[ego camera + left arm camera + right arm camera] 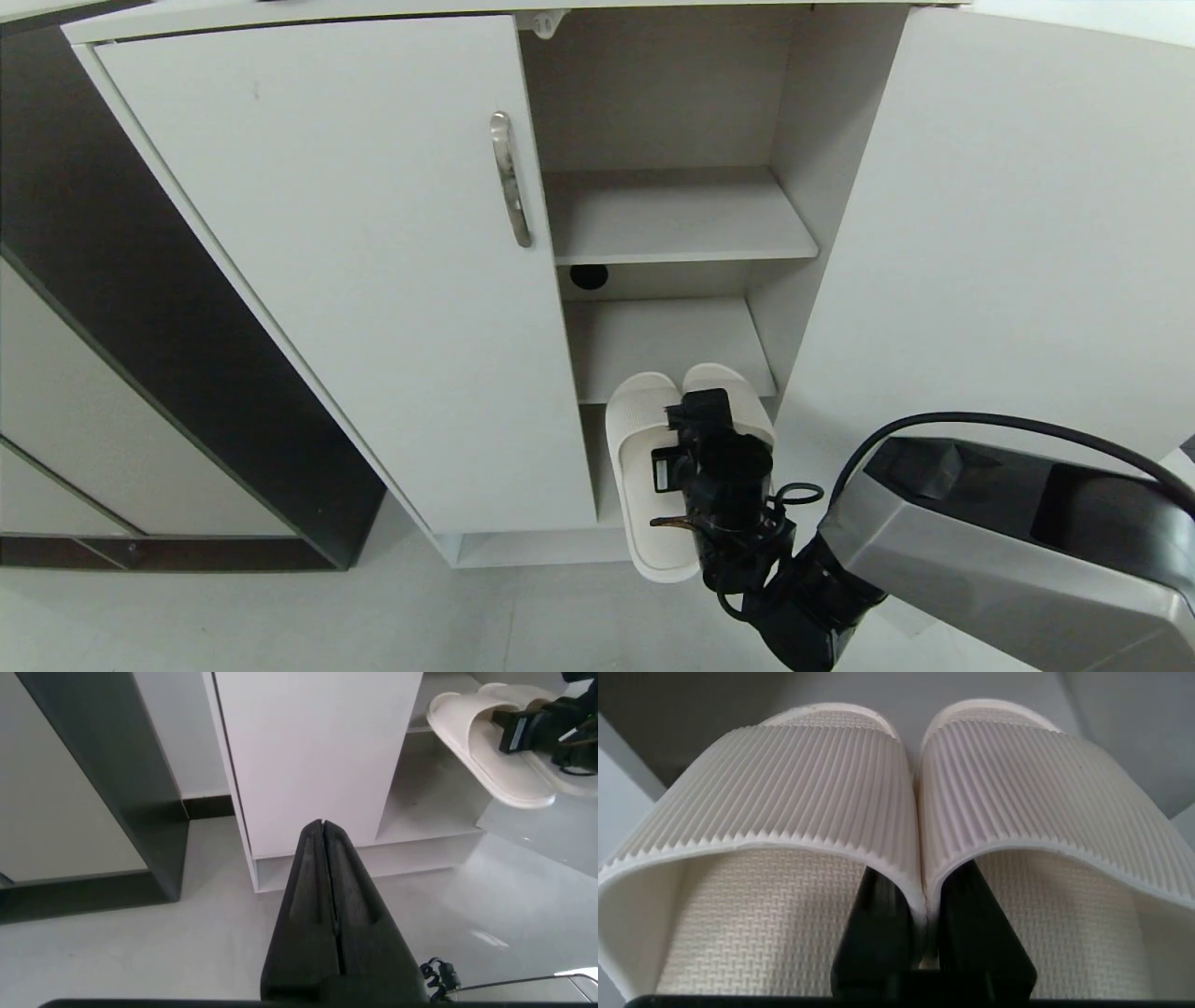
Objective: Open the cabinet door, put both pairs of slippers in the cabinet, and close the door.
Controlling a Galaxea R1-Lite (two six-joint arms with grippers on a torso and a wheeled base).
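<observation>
Slippers [644, 467], a white ribbed pair, hang side by side in the right pincer [695, 415] at the mouth of the cabinet [672, 93], toes toward the inside and heels out over the floor [280, 616]. In the right wrist view one finger [878, 929] sits inside each slipper, and the two inner walls are pinched together between the fingers, so the pincer is clamped on the pair. The pair is off the ground, raised above the bottom board [425, 812] and touching no shelf. From the head view the toes overlap the front edge of the lower shelf [663, 341]; whether they have passed into the opening I cannot tell. The right door [1008, 233] stands swung wide open, showing the upper shelf [672, 219], the lower one beneath it, and a dark round hole [588, 276] in the back wall between them. The left door [355, 280] is closed, with its metal handle [511, 182] upright near its inner edge. The left pincer [322, 835] is low over the floor in front of the closed door, its fingers pressed flat together with nothing between them, well apart from the slippers. A dark panel [140, 280] runs beside the cabinet on the left.
</observation>
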